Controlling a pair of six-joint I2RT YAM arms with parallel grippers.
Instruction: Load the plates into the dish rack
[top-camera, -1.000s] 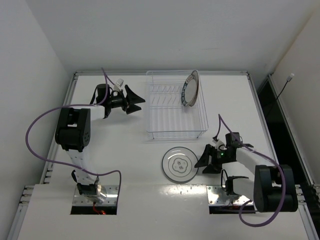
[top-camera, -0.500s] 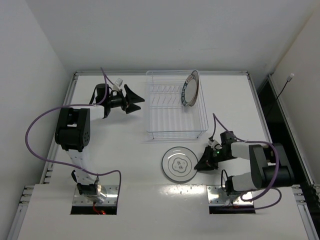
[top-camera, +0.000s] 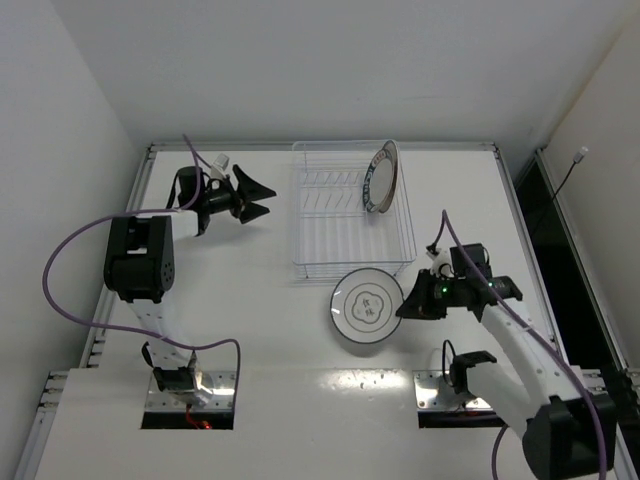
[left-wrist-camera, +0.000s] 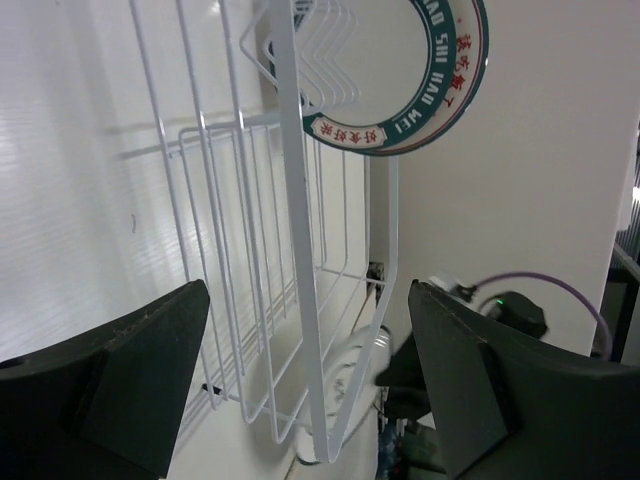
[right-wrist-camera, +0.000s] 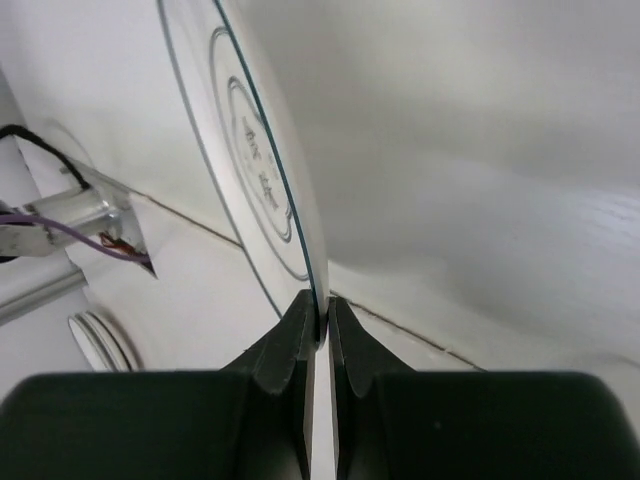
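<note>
We now have the ringed plate in our grip.
Our right gripper (top-camera: 405, 307), which stood open at the plate's (top-camera: 368, 305) 3 o'clock edge a second ago, has closed thin on that rim. The plate has left its flat spot on the table and travelled toward 1 o'clock, so that from above its far edge now overlaps the near rim of the rack (top-camera: 352, 268). Our right arm (top-camera: 520, 340) has stretched out from its folded pose. Our left gripper (top-camera: 258, 193) has drifted toward 11 o'clock, a little farther from the rack.
</note>
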